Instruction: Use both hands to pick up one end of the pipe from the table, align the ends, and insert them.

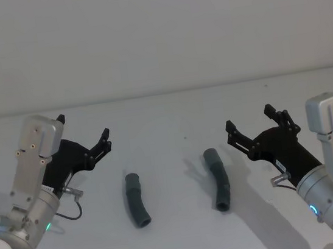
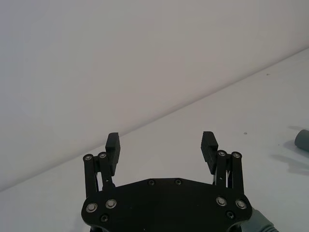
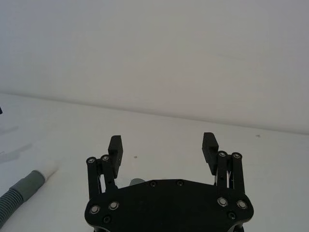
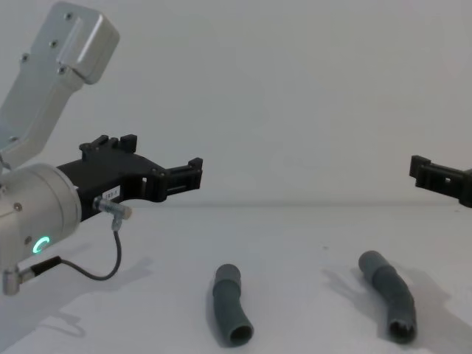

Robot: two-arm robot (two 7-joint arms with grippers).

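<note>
Looks like a robotics lab or test cell. Plain white matte bench (image 1: 181, 239) running back to a bare off-white wall (image 1: 154, 34). Silver-grey cylindrical left robot arm (image 1: 31, 173) and matching right robot arm (image 1: 332, 195) reaching in over the bench from either side.

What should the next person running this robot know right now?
Black two-finger left tool: open, empty, raised over the plain white table.
Black two-finger right tool: open, empty, raised too.
The left dark grey bent pipe piece and the right dark grey bent pipe piece lie apart on the table between them.
Done: nothing gripped.
Left: grip both, align ends, insert.
</note>
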